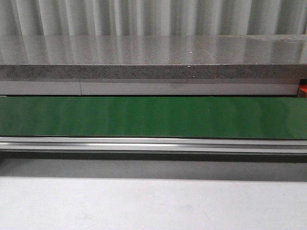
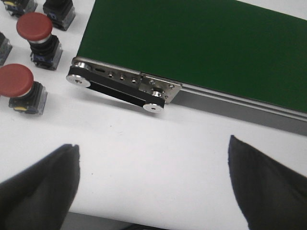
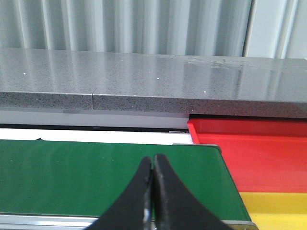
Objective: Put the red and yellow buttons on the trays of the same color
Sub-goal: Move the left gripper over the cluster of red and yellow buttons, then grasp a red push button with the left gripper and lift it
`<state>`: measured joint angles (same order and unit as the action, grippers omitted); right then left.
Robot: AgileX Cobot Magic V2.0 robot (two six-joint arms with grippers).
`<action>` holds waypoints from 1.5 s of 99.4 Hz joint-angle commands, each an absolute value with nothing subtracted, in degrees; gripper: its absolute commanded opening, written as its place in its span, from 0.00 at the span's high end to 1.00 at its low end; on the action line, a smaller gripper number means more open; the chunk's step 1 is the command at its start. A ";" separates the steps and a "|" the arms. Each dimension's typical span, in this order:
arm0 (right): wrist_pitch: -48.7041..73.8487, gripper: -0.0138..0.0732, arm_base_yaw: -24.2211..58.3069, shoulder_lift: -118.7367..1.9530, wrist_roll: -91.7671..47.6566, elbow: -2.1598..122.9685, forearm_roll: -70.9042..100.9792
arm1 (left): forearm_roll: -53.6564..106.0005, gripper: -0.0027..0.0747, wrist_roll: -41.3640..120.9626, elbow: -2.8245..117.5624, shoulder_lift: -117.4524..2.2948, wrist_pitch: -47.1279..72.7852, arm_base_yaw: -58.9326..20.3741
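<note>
In the left wrist view two red buttons [image 2: 34, 26] [image 2: 16, 80] on grey bases stand on the white table beside the end of the green belt [image 2: 192, 43]. My left gripper [image 2: 153, 158] is open over bare table, apart from them, nothing between its fingers. The right wrist view shows my right gripper [image 3: 153, 160] shut and empty above the green belt [image 3: 96, 172]. A red tray [image 3: 259, 153] lies past the belt's end, a yellow tray [image 3: 276, 208] next to it. No yellow button shows clearly.
More button bases [image 2: 60, 9] stand beside the red ones, partly cut off. A grey stone ledge [image 1: 153, 57] runs behind the belt [image 1: 153, 117], with a metal rail [image 1: 153, 143] along the belt's front. A belt roller bracket [image 2: 120, 86] sits at the belt's end.
</note>
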<state>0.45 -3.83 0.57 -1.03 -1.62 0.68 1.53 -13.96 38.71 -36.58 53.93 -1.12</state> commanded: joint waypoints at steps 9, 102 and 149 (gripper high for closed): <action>-4.13 0.92 -4.00 1.49 -1.07 -0.70 0.00 | -2.11 0.13 -26.74 40.64 -37.74 50.37 -0.97; -4.13 0.92 -4.00 1.49 -1.07 -0.70 0.00 | -7.16 0.13 -39.62 39.97 -66.69 36.07 23.86; -4.13 0.92 -4.00 1.49 -1.07 -0.70 0.00 | -5.49 0.13 -39.53 43.67 -78.13 30.42 24.82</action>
<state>0.45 -3.83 0.57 -1.03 -1.62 0.68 -6.02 -39.65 41.50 -77.71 32.96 24.64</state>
